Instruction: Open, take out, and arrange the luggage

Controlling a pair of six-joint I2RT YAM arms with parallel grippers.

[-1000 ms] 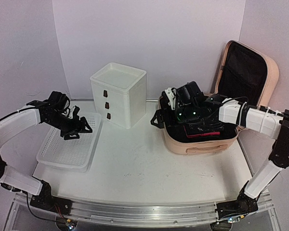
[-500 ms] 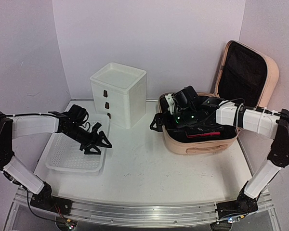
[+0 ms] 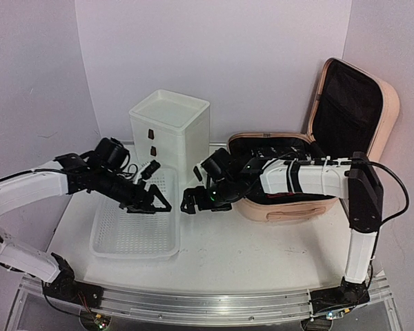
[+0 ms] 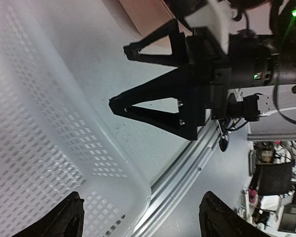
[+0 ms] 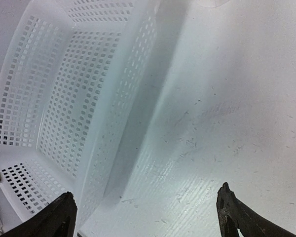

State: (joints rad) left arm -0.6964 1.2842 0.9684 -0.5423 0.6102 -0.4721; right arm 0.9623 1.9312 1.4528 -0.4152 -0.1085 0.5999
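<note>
The peach-pink luggage (image 3: 283, 204) stands open at the right of the table, its lid (image 3: 352, 103) upright showing black lining. Dark contents lie in its base, partly hidden by my right arm. A strip of its shell shows in the left wrist view (image 4: 147, 15). My right gripper (image 3: 192, 201) is open and empty, low over the bare table left of the luggage; it also shows in the left wrist view (image 4: 153, 84). My left gripper (image 3: 157, 202) is open over the right rim of the white mesh basket (image 3: 134, 231), facing the right gripper, a short gap apart.
The white drawer box (image 3: 171, 134) stands behind the two grippers. The basket fills the front left of the table and shows in both wrist views (image 4: 39, 148) (image 5: 64, 98). The table's metal front rail (image 3: 207, 307) runs along the near edge.
My right gripper has come away from above the luggage's left edge and moved left down to the table. My left gripper has swung right, and the basket has shifted right with it.
</note>
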